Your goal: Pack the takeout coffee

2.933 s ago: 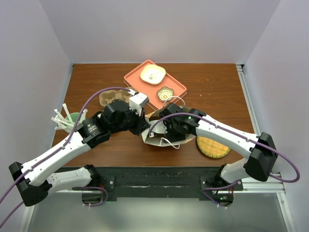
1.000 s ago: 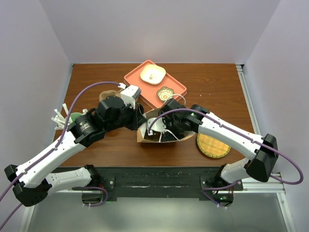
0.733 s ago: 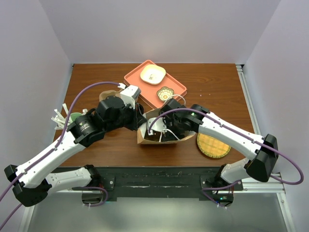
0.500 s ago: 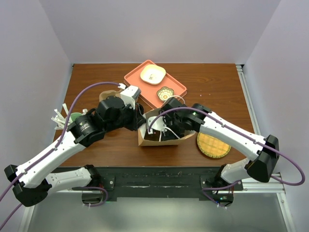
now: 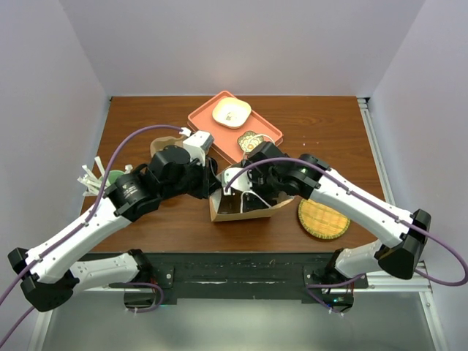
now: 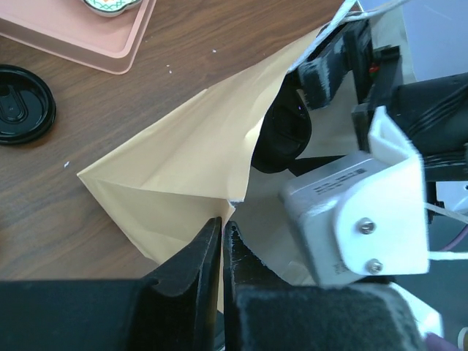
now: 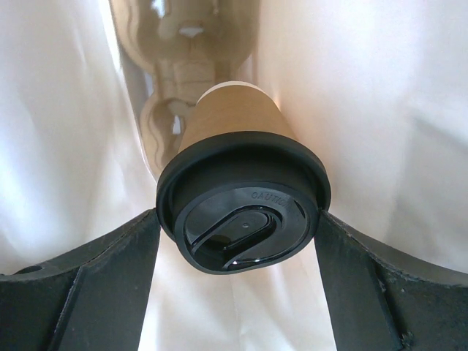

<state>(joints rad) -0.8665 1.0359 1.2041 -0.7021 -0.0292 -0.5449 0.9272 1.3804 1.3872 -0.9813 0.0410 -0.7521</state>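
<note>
**Coffee held inside the open bag**

The right hand (image 7: 238, 223) reaches down into the paper bag (image 5: 227, 212). Its fingers are spread wide and pressed on either side of the black lid of the takeout coffee (image 7: 238, 117). The cup hangs between the bag's pale walls, though I can't tell whether its base touches the bottom. The left hand (image 6: 221, 230) is pinched almost closed on the bag's rim, above the wooden surface (image 5: 329, 124).

Left hand (image 6: 221, 241) pinched tight, reaching rightward — right hand (image 7: 238, 219) spread wide, gripping, reaching leftward.
</note>
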